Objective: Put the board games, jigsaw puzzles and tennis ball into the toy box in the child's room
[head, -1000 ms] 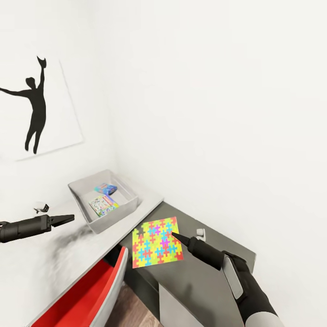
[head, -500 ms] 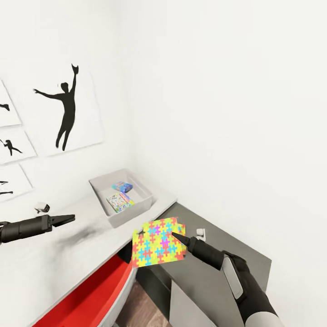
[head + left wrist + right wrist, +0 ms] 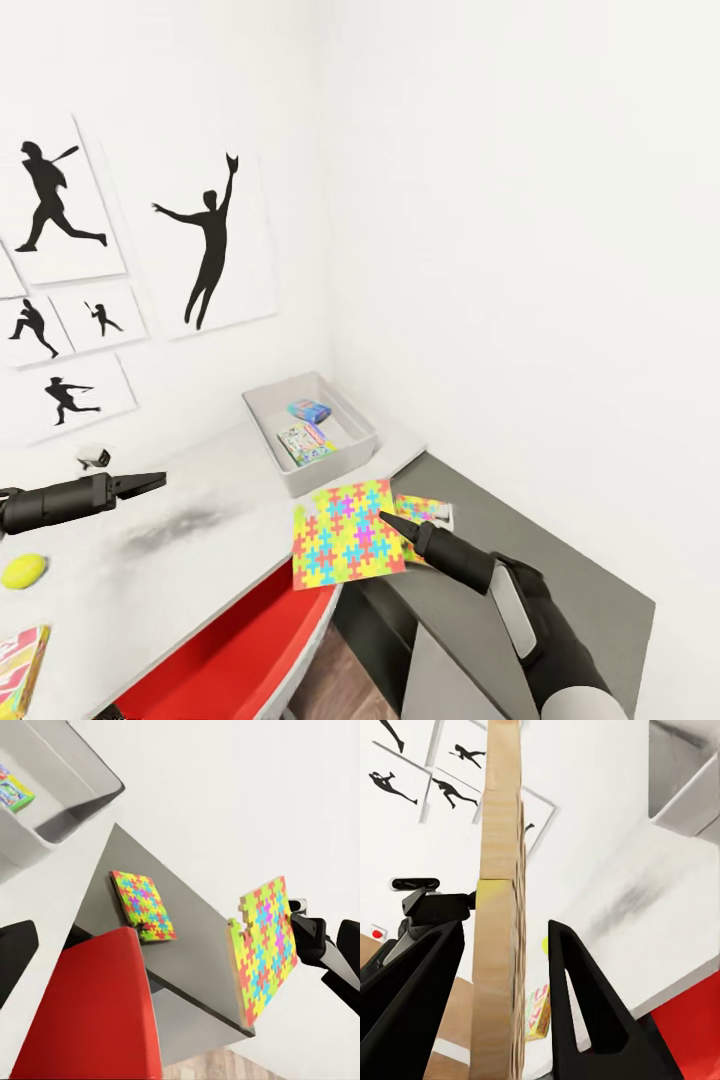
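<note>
My right gripper (image 3: 385, 518) is shut on one jigsaw puzzle (image 3: 347, 532), held tilted in the air above the table's front edge, short of the toy box (image 3: 262, 420). In the right wrist view the puzzle (image 3: 499, 907) stands edge-on between the fingers. The other jigsaw puzzle (image 3: 422, 509) lies on the table's dark grey end (image 3: 560, 570). Two board games, a blue one (image 3: 309, 411) and a multicoloured one (image 3: 305, 442), lie in the toy box. The tennis ball (image 3: 22, 571) and a third board game (image 3: 20, 665) sit at the near left. My left gripper (image 3: 158, 480) hovers open above the pale table top (image 3: 200, 560).
A red chair (image 3: 230, 650) is tucked under the table, below the held puzzle. Silhouette posters (image 3: 210, 240) hang on the wall behind the table. The toy box stands in the corner where two white walls meet.
The whole view has swung to the left, so the scene has shifted right in the picture. The second puzzle, the ball and a game box have come into view. Both grippers hold their poses.
</note>
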Robot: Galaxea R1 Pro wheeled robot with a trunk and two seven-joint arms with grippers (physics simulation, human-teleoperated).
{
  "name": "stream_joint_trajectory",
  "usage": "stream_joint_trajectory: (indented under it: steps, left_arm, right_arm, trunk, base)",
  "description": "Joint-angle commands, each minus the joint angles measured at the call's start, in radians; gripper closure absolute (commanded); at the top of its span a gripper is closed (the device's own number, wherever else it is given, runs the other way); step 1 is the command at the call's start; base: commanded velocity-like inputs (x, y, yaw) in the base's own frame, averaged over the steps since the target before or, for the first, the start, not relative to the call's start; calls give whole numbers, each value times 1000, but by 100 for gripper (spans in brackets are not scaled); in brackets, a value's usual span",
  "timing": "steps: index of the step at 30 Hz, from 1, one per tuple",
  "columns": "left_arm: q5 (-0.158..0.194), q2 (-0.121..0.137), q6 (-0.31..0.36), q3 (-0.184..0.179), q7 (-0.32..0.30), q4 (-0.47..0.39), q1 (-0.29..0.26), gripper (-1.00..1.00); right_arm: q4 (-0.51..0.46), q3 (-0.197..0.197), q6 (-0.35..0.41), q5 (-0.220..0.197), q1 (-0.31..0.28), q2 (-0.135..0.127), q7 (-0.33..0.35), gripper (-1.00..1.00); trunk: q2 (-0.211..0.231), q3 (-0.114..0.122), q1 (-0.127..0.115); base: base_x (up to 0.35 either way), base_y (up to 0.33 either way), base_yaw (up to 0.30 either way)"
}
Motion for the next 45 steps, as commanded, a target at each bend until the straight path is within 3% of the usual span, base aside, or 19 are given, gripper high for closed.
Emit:
stream_joint_trajectory:
  steps: [1, 24, 45]
  left_arm:
    - [0, 0, 11, 0, -4, 1, -1, -100]
    - [0, -1, 10, 1, -4, 1, -1, -100]
    - [0, -2, 9, 1, -4, 1, -1, -100]
  right_arm:
    - [0, -3, 7, -1, -1, 0, 3, 100]
    - [0, -6, 7, -2, 0, -5, 5, 100]
    - [-18, -5, 14, -3, 0, -2, 26, 100]
  trunk:
    - [-2, -2, 1]
    - [-2, -1, 1]
    - [-2, -1, 1]
  base:
    - [0, 266, 92]
    - [3, 157, 9]
    - [1, 8, 0]
